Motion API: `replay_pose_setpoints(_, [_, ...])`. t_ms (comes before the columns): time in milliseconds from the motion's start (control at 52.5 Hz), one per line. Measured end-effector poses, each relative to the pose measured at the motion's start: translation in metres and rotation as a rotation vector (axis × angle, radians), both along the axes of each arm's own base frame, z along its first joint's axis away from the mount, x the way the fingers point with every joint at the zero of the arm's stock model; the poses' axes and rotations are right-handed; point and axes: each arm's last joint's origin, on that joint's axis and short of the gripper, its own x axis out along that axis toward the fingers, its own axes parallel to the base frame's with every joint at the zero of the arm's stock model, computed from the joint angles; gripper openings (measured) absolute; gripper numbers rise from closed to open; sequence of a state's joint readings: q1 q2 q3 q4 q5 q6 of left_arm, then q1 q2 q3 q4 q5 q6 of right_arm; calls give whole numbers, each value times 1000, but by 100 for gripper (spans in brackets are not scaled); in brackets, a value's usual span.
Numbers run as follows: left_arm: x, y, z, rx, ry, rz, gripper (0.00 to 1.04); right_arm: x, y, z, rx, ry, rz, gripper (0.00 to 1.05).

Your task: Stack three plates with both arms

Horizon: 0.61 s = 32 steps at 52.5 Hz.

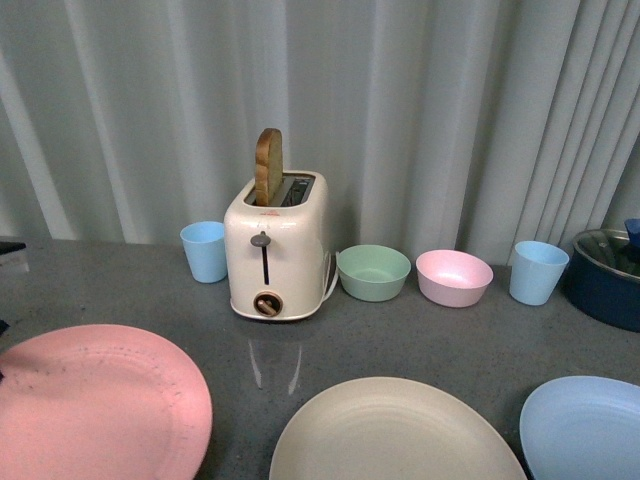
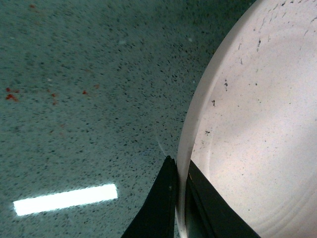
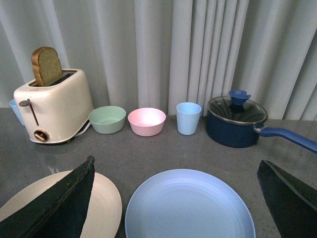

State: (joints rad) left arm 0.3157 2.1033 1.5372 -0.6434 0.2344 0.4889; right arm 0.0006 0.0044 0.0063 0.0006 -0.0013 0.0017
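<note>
Left gripper (image 2: 179, 166): jaws nearly closed, pinching the rim of the pink plate (image 2: 257, 124). One dark finger (image 2: 161, 203) sits outside the rim over the table (image 2: 84, 74); the other lies on the plate's inner face. Whether that edge is off the table, cannot tell.

Right gripper (image 3: 176, 161): jaws spread wide, holding nothing. The blue plate (image 3: 188, 208) lies below and between the two fingers (image 3: 59, 208), touched by neither.

Front view, plates in a row along the bottom of the frame:
- pink plate (image 1: 95, 405), lower left
- cream plate (image 1: 395, 430), lower centre
- blue plate (image 1: 585, 425), lower right corner

All three are apart, none stacked. Each is round with its hollow face up; cream and blue lie flat on the grey surface.

Behind them, mid-frame: cream toaster (image 1: 275, 245) with a bread slice (image 1: 268, 165) standing up out of its slot, one blue cup (image 1: 205, 250) on its left. To the right follow the green bowl (image 1: 373, 272), pink bowl (image 1: 453, 277) and a second blue cup (image 1: 537, 272). Dark blue pot (image 1: 610, 275) at the right edge.
</note>
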Motion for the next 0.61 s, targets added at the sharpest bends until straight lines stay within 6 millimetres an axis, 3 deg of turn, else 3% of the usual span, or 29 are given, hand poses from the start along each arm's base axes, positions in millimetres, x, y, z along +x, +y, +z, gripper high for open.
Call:
replay_pose_setpoints(133, [-1, 4, 36, -55, -29, 21, 3, 0, 0, 0, 0, 0, 0, 97])
replay_pose_setpoints(286, [1, -18, 63, -126, -57, -1, 3, 0, 0, 0, 0, 0, 0, 97])
replay_pose_setpoints(400, [1, -70, 71, -163, -65, -91, 3, 0, 0, 0, 0, 0, 0, 97])
replay_pose_setpoints(457, [-2, -106, 67, -176, -53, -154, 3, 0, 0, 0, 0, 0, 0, 97])
replay_pose_setpoints(609, [-6, -171, 54, -207, -16, -265, 3, 0, 0, 0, 0, 0, 0, 97])
